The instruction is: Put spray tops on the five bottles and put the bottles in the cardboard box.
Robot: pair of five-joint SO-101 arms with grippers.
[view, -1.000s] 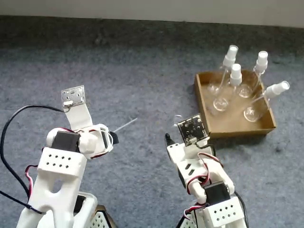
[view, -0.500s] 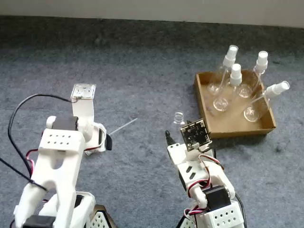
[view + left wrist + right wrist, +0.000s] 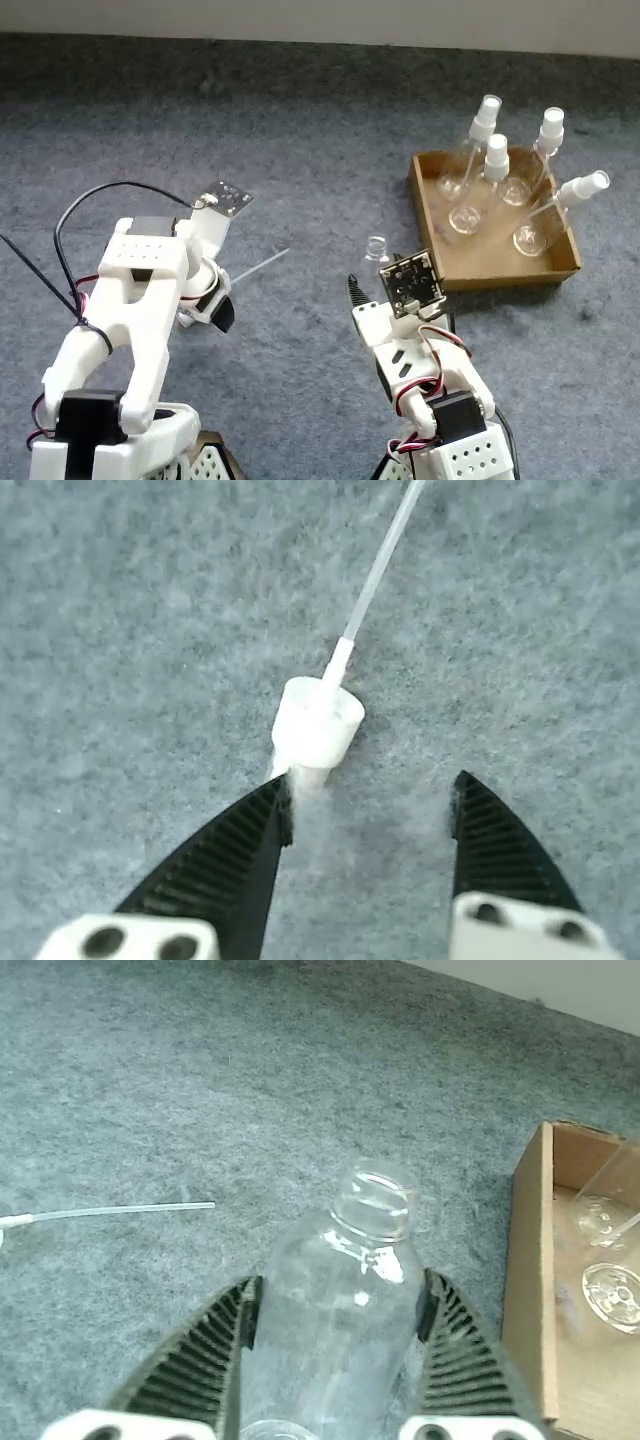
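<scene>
Left gripper (image 3: pixel 372 788) hangs low over the grey carpet (image 3: pixel 130 630), jaws spread wide with nothing in them. The spray top (image 3: pixel 318 720) lies on its side just ahead of the jaws and off-centre, with the nozzle end at or against one fingertip and well clear of the other. Its long axis runs away from the gripper, white collar near and dip tube (image 3: pixel 385 560) trailing out front, roughly toward the other arm. The left arm is clearly nearer to it. I'd say it needs a small sideways shift to centre the collar before closing, and the tube looks thin and bendy. Right gripper (image 3: pixel 340 1288) is clamped on a clear bottle (image 3: pixel 345 1310) with a bare, open neck, held between the spray top and the cardboard box (image 3: pixel 418 205). Four capped bottles (image 3: pixel 478 190) are already in the box.
</scene>
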